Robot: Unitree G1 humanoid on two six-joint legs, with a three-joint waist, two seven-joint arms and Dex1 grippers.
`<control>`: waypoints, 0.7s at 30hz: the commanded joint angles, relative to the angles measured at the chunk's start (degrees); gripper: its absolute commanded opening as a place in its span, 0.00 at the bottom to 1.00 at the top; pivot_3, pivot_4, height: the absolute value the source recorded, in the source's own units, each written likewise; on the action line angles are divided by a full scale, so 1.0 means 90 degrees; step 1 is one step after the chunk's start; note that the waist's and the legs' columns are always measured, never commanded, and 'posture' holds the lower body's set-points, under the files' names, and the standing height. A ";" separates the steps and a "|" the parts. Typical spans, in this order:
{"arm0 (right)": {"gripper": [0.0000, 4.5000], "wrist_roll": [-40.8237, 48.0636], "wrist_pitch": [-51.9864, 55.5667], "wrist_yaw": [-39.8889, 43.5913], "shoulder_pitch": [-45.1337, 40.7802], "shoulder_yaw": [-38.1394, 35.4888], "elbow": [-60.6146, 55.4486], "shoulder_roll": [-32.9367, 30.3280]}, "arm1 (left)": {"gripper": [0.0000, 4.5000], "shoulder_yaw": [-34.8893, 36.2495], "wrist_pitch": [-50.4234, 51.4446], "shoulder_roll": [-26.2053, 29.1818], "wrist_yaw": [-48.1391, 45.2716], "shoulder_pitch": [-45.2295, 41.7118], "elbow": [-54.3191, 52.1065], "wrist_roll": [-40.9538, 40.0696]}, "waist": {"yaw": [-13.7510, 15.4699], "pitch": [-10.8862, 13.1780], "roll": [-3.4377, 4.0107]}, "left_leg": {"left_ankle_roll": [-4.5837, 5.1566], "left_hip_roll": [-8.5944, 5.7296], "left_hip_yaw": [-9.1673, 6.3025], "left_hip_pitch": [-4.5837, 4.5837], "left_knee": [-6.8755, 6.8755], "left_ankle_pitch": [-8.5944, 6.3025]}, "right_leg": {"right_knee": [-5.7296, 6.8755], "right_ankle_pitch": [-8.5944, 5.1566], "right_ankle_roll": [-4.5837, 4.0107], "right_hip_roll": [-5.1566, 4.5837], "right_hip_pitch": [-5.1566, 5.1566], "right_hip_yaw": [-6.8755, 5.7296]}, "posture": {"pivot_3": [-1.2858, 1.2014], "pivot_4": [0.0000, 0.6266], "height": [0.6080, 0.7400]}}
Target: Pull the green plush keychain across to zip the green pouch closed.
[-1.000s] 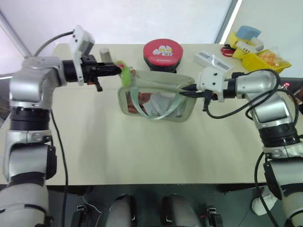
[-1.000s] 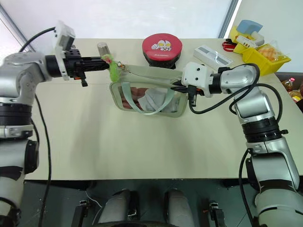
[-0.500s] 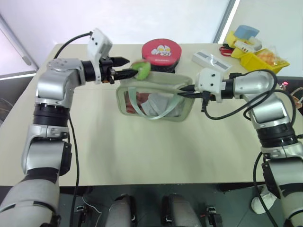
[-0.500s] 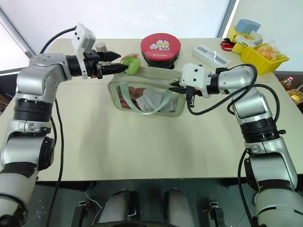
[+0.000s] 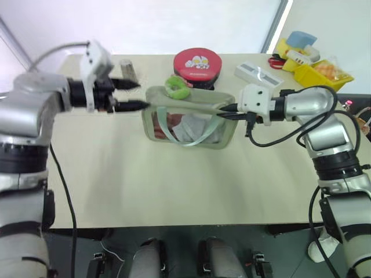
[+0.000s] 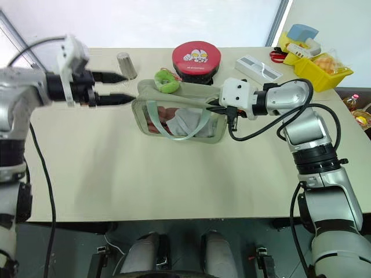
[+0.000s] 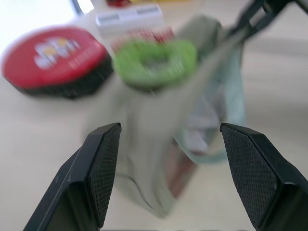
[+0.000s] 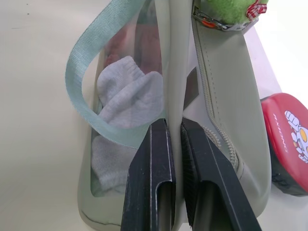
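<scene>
One green pouch (image 5: pixel 188 123) lies near the middle of the table (image 5: pixel 174 185), with one mint strap handle (image 8: pixel 91 91) looped over its clear side; white and red contents show through the plastic. One green plush keychain (image 5: pixel 177 88) rests on the pouch's top edge at the end nearer the left arm, ring-shaped and free of both grippers. The left gripper (image 5: pixel 132 94) hovers just beside that end of the pouch; its two black fingers (image 7: pixel 98 168) stand wide apart and hold nothing, and the keychain sits beyond them in the left wrist view. The right gripper (image 5: pixel 227 110) is at the opposite end of the pouch, its two fingers (image 8: pixel 151 178) pinched together on the pouch's top seam beside the zipper track. Behind the pouch stands one round red case (image 5: pixel 198 65). One small metal cup (image 5: pixel 128 70) stands near the left gripper. One white flat box (image 5: pixel 260 73) lies toward the right rear corner, next to one yellow tray (image 5: pixel 316 74) of assorted items.
</scene>
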 commanded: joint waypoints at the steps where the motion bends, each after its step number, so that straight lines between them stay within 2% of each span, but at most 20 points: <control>1: 0.00 0.0017 -0.0070 0.0012 -0.0167 -0.0011 0.0012 0.0057 | 0.78 -0.0095 -0.0545 -0.0112 0.0494 0.0276 -0.0234 0.0404 | 0.0007 0.0000 0.0000 | 0.0000 -0.0001 0.0000 -0.0001 0.0000 0.0000 | 0.0000 0.0000 0.0000 0.0000 0.0000 0.0000 | 0.52 0.24 1.00; 5: 0.00 0.0012 -0.0069 0.0045 -0.0212 0.0005 0.0045 0.0084 | 0.78 -0.0124 -0.0915 -0.0506 0.1008 0.0260 0.0168 0.0672 | 0.0020 0.0000 0.0000 | 0.0000 -0.0002 0.0000 -0.0002 0.0000 0.0000 | -0.0002 0.0000 0.0000 -0.0001 0.0000 0.0000 | 0.52 0.24 1.00; 6: 0.00 0.0011 -0.0066 0.0054 -0.0211 0.0012 0.0040 0.0088 | 0.73 -0.0122 -0.1004 -0.0560 0.1044 0.0249 0.0229 0.0707 | 0.0012 0.0000 0.0000 | 0.0000 -0.0003 0.0000 -0.0002 0.0000 0.0000 | -0.0001 0.0000 0.0000 -0.0001 0.0000 -0.0001 | 0.52 0.24 1.00; 8: 0.00 0.0012 -0.0055 0.0069 -0.0218 0.0022 0.0034 0.0102 | 0.58 -0.0076 -0.0982 -0.0649 0.1021 0.0208 0.0239 0.0622 | -0.0010 0.0000 0.0000 | 0.0000 -0.0003 0.0002 -0.0002 -0.0001 0.0000 | -0.0002 0.0000 0.0000 0.0000 -0.0001 0.0000 | 0.52 0.24 1.00; 13: 0.00 0.0023 -0.0016 0.0093 -0.0272 0.0018 0.0037 0.0129 | 0.02 -0.0109 -0.1080 -0.0705 0.0963 0.0216 0.0336 0.0645 | -0.0010 0.0000 0.0000 | 0.0000 -0.0002 0.0002 -0.0001 -0.0001 0.0000 | -0.0001 0.0000 0.0000 0.0001 -0.0002 0.0000 | 0.52 0.24 1.00; 18: 0.00 0.0121 0.0231 0.0087 -0.0296 -0.0051 -0.0051 0.0144 | 0.00 -0.0156 -0.1059 -0.0714 0.0941 0.0223 0.0347 0.0668 | -0.0007 0.0000 0.0000 | 0.0000 -0.0002 0.0002 -0.0001 -0.0001 0.0000 | -0.0001 0.0000 0.0000 0.0001 -0.0002 0.0000 | 0.52 0.24 1.00; 19: 0.14 0.0179 0.0362 0.0089 -0.0323 -0.0092 -0.0065 0.0146 | 0.00 -0.0163 -0.1047 -0.0713 0.0943 0.0220 0.0348 0.0672 | -0.0008 0.0000 0.0000 | 0.0000 -0.0002 0.0003 -0.0001 -0.0001 0.0000 | -0.0001 0.0000 0.0000 0.0001 -0.0002 0.0000 | 0.52 0.24 1.00; 21: 0.25 0.0272 0.0557 0.0201 -0.0425 -0.0133 -0.0034 0.0095 | 0.00 -0.0188 -0.1061 -0.0708 0.0919 0.0200 0.0359 0.0687 | -0.0002 0.0000 0.0000 | 0.0000 -0.0002 0.0002 -0.0001 -0.0001 0.0000 | -0.0001 0.0000 0.0000 0.0001 -0.0002 0.0000 | 0.52 0.24 1.00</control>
